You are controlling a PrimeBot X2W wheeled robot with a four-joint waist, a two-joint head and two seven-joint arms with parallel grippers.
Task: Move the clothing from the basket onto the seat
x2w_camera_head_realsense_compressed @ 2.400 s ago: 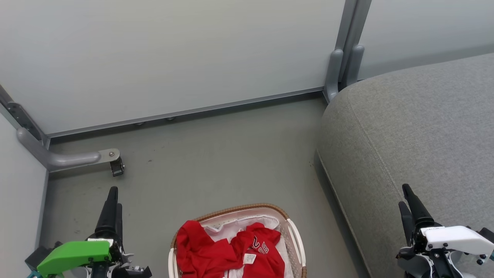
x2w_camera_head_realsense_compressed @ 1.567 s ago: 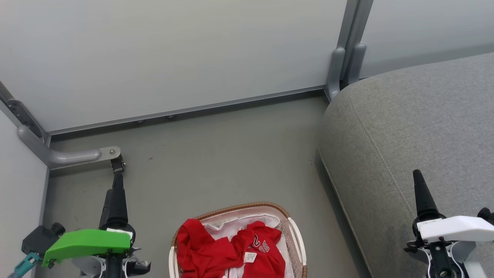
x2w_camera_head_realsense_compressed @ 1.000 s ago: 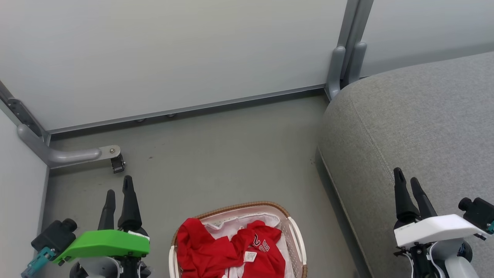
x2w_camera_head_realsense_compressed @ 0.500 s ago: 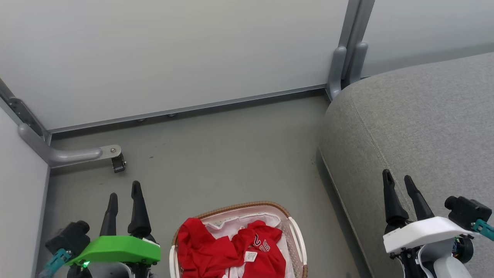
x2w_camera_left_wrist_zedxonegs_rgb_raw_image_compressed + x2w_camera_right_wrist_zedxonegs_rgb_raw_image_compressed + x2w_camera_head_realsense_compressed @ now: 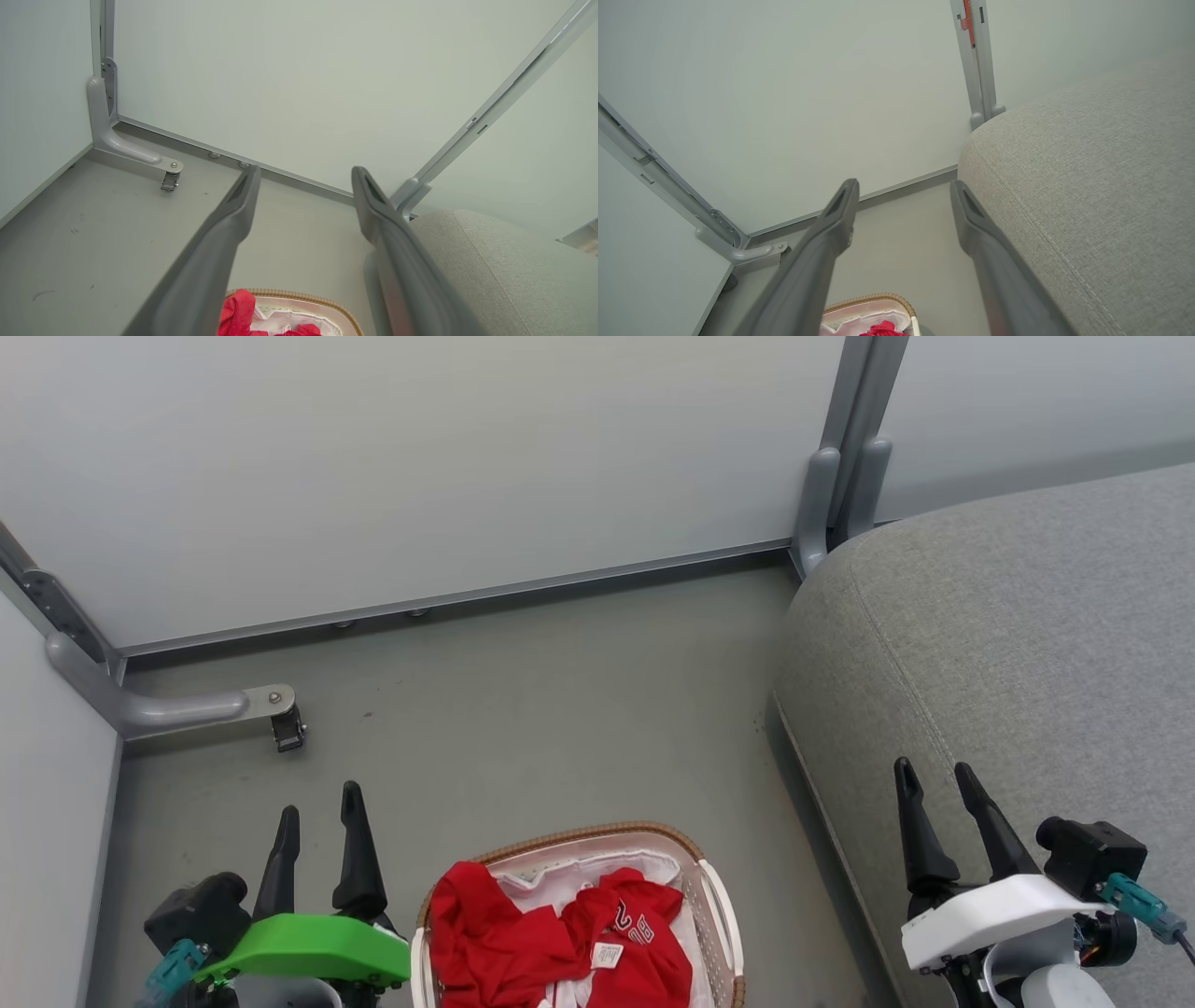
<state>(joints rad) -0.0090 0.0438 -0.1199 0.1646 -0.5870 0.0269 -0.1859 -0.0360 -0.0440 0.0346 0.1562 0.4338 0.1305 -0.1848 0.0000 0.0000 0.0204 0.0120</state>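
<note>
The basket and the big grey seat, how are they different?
The basket is white plastic with holes and a brown woven rim; the seat is soft grey fabric with a stitched seam. The basket is far smaller than the seat. The red clothing lies in the basket, and none shows on the seat. Both have rounded edges and stand on the grey floor.
</note>
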